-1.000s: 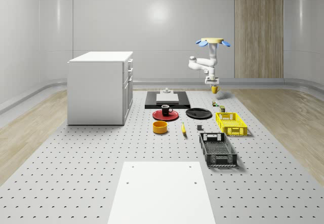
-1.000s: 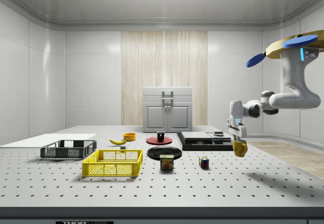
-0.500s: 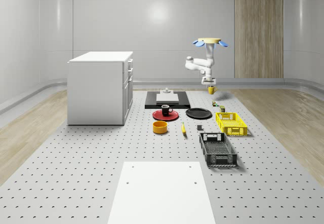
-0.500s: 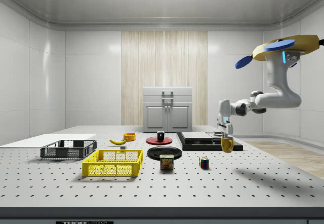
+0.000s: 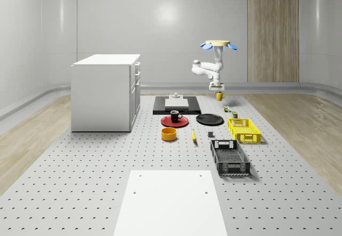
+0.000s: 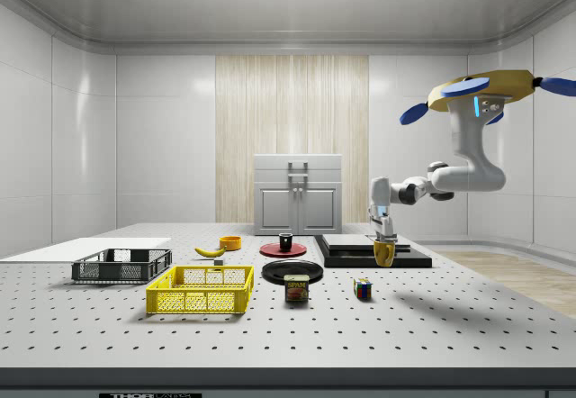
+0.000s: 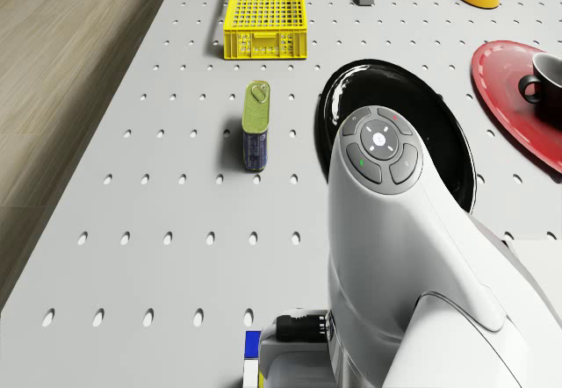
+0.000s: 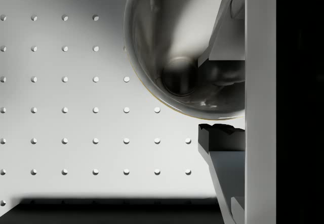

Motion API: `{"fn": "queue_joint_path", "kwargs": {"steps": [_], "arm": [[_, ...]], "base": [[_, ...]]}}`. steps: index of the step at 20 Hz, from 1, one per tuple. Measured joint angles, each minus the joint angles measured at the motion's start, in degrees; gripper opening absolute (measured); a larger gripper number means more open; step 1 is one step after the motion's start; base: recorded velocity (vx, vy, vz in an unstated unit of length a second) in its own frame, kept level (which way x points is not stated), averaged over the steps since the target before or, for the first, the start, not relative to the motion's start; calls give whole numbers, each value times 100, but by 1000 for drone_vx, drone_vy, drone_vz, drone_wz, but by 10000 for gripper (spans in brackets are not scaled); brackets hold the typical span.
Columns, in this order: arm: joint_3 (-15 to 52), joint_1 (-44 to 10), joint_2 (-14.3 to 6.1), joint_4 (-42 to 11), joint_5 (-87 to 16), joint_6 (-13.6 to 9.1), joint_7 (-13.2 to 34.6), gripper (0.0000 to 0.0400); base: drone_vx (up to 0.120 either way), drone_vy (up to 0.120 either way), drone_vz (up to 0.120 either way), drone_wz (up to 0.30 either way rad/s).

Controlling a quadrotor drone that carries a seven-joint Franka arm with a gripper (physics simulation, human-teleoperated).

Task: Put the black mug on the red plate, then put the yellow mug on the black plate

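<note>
— So where is the drone [image 6: 486, 87]?
— Hovering in the air over the far end of the perforated table [image 5: 80, 182], at the side view's right, with its arm [image 6: 450, 177] bent down and toward the black plate [image 5: 209, 119].
— And the gripper [image 6: 383, 240]?
— It hangs above the table, near the black slab [image 6: 360, 249] and just past the black plate as the whole-scene view looks. Its fingers [image 8: 223, 138] are pinched on the rim of the yellow mug [image 6: 384, 253], one inside the wall, one outside; the wrist view looks straight down into the mug's grey interior.
— Is the mug touching anything below?
— No, it hangs clear of the table, upright.
— What about the black mug [image 5: 175, 116]?
— Standing upright on the red plate [image 5: 172, 122], just beside the black plate, which is bare.
— Anything else nearby?
— A tin can [image 7: 255, 125] lies on the table beside the black plate, with a yellow crate [image 5: 243, 130] close by, a black crate [image 5: 230, 157] nearer the camera, and a yellow bowl [image 5: 169, 134] and banana [image 5: 193, 135] in front of the plates. A white cabinet [image 5: 106, 92] stands at the whole-scene view's left.
</note>
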Motion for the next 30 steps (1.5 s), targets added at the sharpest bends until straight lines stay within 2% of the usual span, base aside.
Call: {"fn": "queue_joint_path", "kwargs": {"steps": [30], "arm": [[1,-8,-36,1,15,33,5,110]], "base": [[120,-115,0,0]]}}
